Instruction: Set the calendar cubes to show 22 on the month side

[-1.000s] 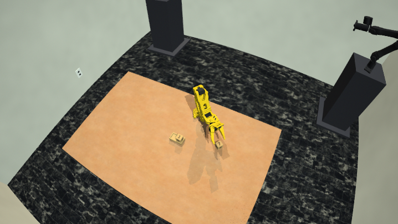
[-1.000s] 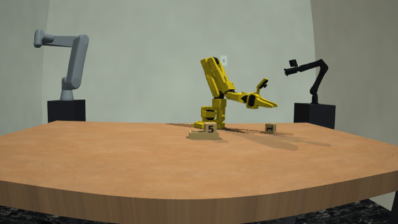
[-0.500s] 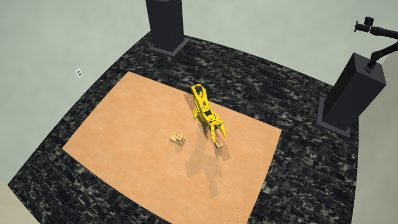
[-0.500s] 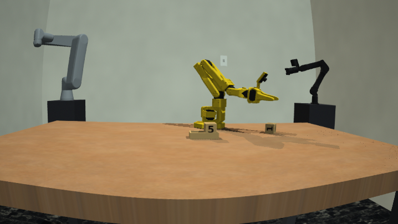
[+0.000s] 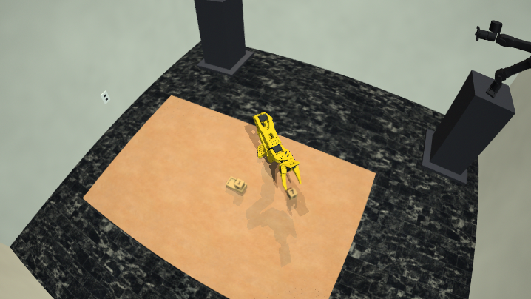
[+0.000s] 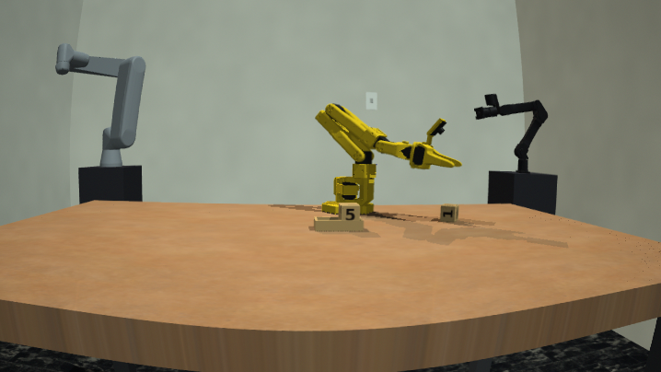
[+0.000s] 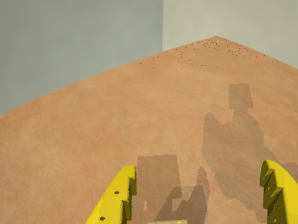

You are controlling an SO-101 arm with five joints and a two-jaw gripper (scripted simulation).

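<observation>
A tan tray (image 5: 233, 185) lies flat on the table left of the arm, with one cube (image 5: 239, 182) standing in its right half. From the front that cube (image 6: 350, 213) shows a 5, and the tray (image 6: 337, 225) has its left half empty. A second cube (image 5: 291, 192) lies loose on the table to the right; it shows a 7 on top and a sideways 1 in front (image 6: 448, 213). My gripper (image 6: 455, 162) hovers well above this cube, partly open and empty.
A grey arm on a black pedestal (image 6: 110, 182) stands behind the table at the left. A black camera arm on a pedestal (image 6: 522, 190) stands at the right. The table's right edge is beyond the loose cube.
</observation>
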